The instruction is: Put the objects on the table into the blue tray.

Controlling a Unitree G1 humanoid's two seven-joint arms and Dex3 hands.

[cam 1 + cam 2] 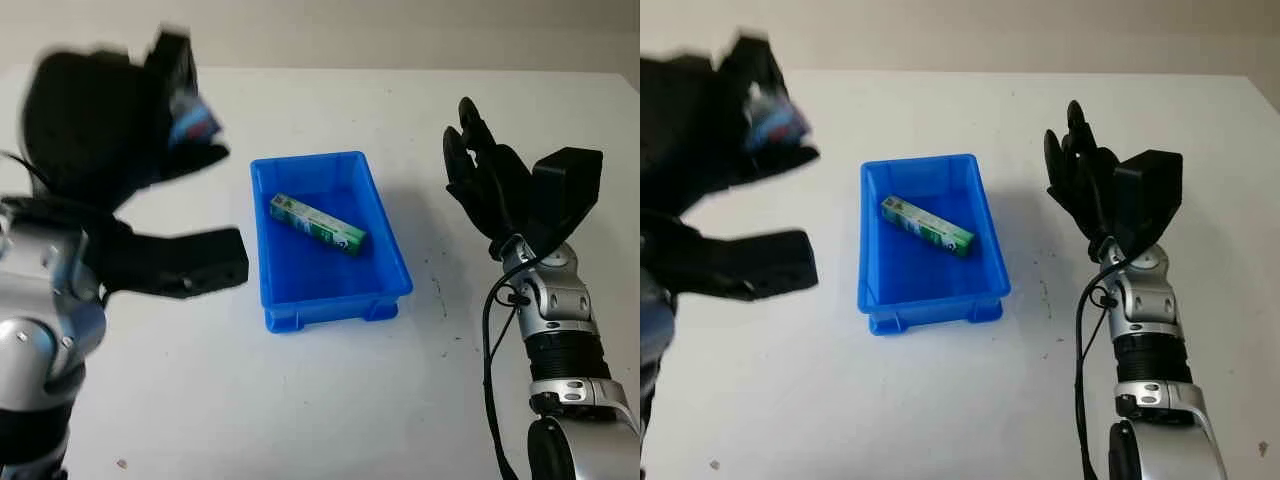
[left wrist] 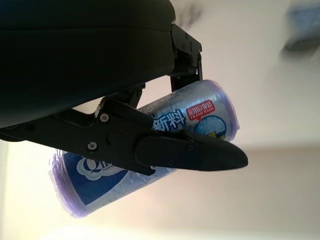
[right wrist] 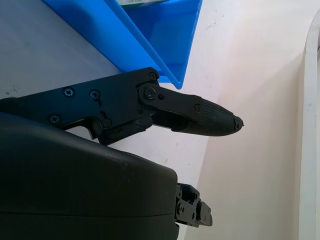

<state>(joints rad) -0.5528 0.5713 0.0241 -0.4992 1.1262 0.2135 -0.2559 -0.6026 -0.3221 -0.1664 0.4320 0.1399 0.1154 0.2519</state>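
The blue tray [image 1: 290, 305] sits mid-table with a green and white box [image 1: 318, 224] lying inside it. My left hand [image 1: 175, 110] is raised high at the left of the tray, shut on a blue and purple roll of trash bags [image 2: 165, 150]; the roll [image 1: 195, 120] peeks out between the black fingers. In the left wrist view a finger [image 2: 190, 152] crosses the roll's middle. My right hand [image 1: 485, 175] is open, held level to the right of the tray, above the table.
The white table [image 1: 330, 400] stretches around the tray, with a few small dark specks right of the tray and one near the front left. A grey wall runs behind the table's far edge.
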